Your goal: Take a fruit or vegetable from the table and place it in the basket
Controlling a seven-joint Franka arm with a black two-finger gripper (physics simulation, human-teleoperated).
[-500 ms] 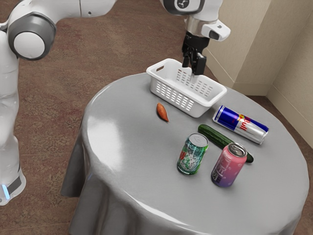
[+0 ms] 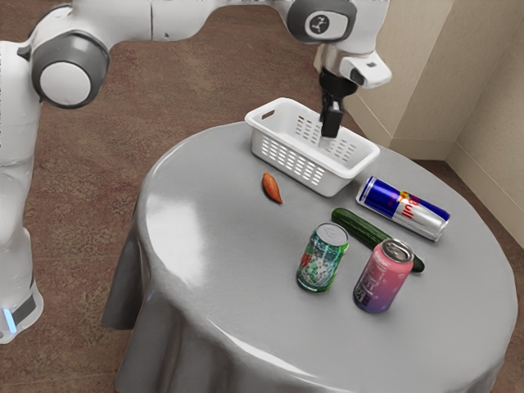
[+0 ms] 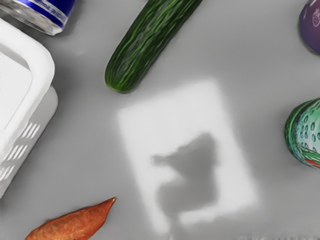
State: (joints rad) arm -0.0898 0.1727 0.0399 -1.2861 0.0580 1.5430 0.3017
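The room has a brown carpeted floor [image 2: 188, 90] and beige walls [image 2: 491, 115]. The round desk [image 2: 221, 270] carries a gray cloth. The landmark is the white basket [image 2: 332, 185]. My tool [image 2: 331, 129] appears against the basket's opening in the exterior view; I cannot tell whether it is spread or pressed together.

Positions relative to the basket:
- Blue-and-silver can [image 2: 403, 208]: on its side, near the end toward the exterior view's right.
- Cucumber [image 2: 360, 226]: lying on the desk, outside the basket, near that same end; partly hidden by the pink can.
- Pink can [image 2: 382, 278]: upright, well apart from the basket.
- Green can [image 2: 322, 260]: upright, nearer the basket than the pink can.
- Sweet potato [image 2: 271, 188]: on the desk, outside, near the basket's long side.
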